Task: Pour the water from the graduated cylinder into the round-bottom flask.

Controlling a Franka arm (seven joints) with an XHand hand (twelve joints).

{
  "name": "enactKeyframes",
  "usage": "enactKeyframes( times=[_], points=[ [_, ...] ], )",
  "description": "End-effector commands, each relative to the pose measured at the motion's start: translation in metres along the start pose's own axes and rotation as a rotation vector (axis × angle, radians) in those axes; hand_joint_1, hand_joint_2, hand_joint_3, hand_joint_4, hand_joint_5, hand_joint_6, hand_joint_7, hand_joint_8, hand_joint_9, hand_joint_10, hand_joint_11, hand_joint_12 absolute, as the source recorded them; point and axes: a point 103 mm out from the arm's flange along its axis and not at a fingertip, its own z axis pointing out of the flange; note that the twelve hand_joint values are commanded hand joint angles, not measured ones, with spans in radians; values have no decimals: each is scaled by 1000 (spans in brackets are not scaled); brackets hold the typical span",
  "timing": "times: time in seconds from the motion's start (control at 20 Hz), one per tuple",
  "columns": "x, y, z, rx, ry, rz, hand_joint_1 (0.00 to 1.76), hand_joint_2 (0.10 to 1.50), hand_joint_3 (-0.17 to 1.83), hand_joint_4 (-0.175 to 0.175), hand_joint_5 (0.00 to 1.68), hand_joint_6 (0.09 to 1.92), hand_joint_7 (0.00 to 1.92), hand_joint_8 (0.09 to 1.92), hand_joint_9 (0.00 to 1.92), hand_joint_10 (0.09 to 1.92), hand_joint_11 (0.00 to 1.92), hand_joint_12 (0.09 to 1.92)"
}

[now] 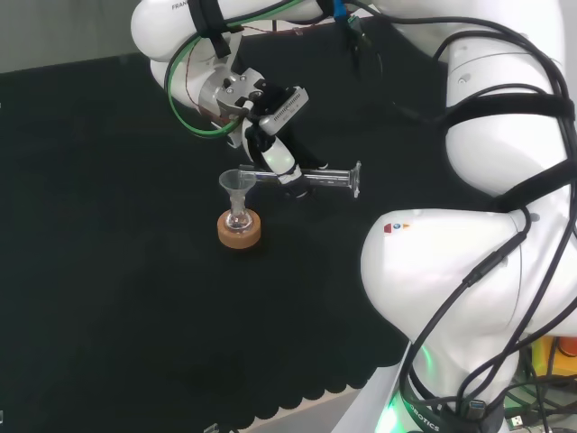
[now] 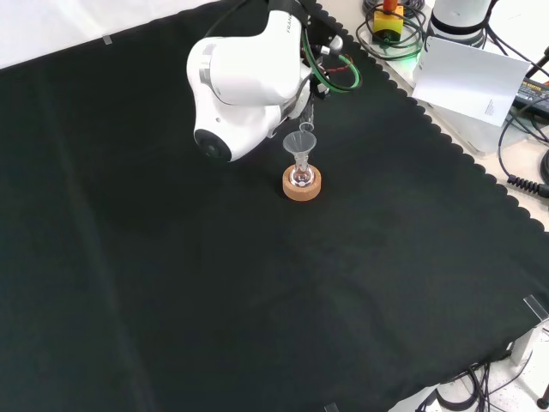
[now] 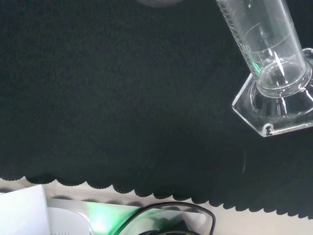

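Nearest in the head view: 1 cork ring point(image 1: 240, 229) sitting on the black cloth point(image 1: 108, 271), cradling a small round-bottom flask point(image 1: 238, 218) with a clear funnel point(image 1: 236, 184) stuck in its neck. Just past that, held in the air, the graduated cylinder point(image 1: 315, 178) tipped flat on its side, mouth right at the funnel rim and hexagonal foot pointing toward the view's right. Wrapped around the cylinder's middle, the hand point(image 1: 270, 149) with fingers point(image 1: 281, 162) curled round the glass; no telling how much water is left inside.
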Motion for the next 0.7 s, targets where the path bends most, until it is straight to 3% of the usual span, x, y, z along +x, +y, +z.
enactKeyframes(
  times=[0.05, 0.7],
  points=[
    [1, 0, -2, 6, -1, 7, 1149, 1142, 16, -175, 926, 1101, 1508, 212, 1558, 87, 1098, 791],
    [24, 6, -12, -89, -9, 21, 1149, 1142, 17, -175, 925, 1103, 1508, 206, 1558, 87, 1098, 790]
  ],
)
